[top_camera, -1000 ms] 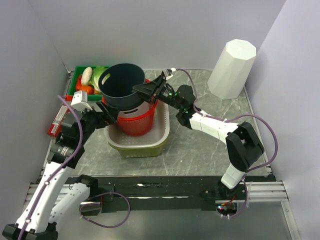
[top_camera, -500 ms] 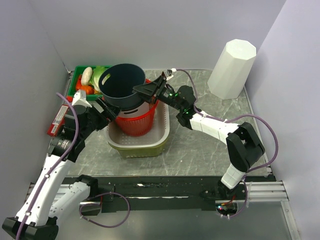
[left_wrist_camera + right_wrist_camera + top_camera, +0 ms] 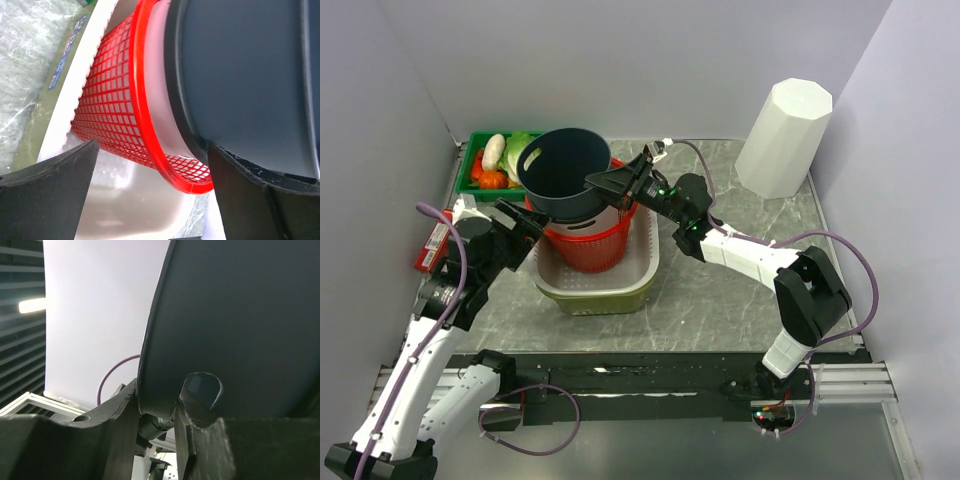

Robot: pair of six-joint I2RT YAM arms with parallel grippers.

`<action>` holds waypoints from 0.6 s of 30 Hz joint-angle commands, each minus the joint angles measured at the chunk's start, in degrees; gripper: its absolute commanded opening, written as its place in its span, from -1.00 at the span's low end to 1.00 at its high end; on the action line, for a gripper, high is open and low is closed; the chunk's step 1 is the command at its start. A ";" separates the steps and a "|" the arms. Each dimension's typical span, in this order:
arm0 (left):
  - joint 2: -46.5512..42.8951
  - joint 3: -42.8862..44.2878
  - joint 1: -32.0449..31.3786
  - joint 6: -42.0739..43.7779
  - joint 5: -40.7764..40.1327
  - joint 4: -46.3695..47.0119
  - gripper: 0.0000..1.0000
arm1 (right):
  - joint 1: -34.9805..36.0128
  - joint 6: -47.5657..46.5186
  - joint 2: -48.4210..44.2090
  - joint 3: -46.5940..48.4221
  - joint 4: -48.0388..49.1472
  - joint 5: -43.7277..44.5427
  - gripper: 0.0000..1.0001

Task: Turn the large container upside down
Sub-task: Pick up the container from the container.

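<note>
My left hand [image 3: 517, 226] is spread wide at the end of a forward-reaching arm, holding nothing. My right arm stretches far leftward, and my right hand [image 3: 598, 181] pinches the rim of the large container [image 3: 560, 160].

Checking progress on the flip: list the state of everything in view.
dark container: mouth up, not yet flipped
red basket: upright in beige tub, white container nested inside
right pincer: shut on dark container's rim
left pincer: open, beside dark container
white canister: upright

a large container [image 3: 565, 170] of smooth, matt dark grey plastic; a basket [image 3: 588, 245] of glossy red plastic lattice; a smooth pale plastic tub [image 3: 600, 298]; a grey marbled, faintly shiny surface [image 3: 740, 300]; a matt white faceted cylinder [image 3: 783, 135].
</note>
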 commanded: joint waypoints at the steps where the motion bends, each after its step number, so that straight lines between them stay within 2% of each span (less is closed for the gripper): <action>1: 0.08 -1.21 0.34 -3.27 -0.94 2.25 0.93 | 0.94 -1.58 -3.62 0.02 3.15 0.13 -0.35; 18: 0.61 -7.71 0.34 0.24 -2.78 4.10 0.93 | 1.73 -0.08 -1.86 3.19 7.90 -1.36 -0.33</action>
